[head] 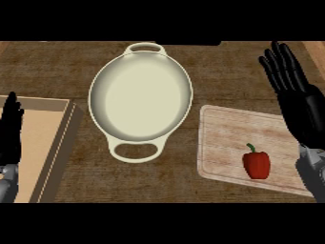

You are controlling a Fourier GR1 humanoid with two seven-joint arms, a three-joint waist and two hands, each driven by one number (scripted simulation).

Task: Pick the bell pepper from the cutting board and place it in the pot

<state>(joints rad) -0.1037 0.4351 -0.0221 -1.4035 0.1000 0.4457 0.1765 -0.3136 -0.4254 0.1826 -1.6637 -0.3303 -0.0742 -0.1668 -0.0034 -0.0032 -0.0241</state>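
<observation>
Bell pepper (pixel 256 164) lies on the cutting board (pixel 228 138), right hand (pixel 302 102) nearby, fingers straight, holding nothing.

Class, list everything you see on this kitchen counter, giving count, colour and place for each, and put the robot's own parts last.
pot: one, cream, two loop handles, centre of the counter
cutting board: one, pale wood, right of the pot
bell pepper: one, red with green stem, on the cutting board's near part
tray: one, tan, at the left edge
counter: one, brown wood grain, under everything
left hand: one, black, open, over the tray
right hand: one, black, open, at the right above the cutting board
</observation>
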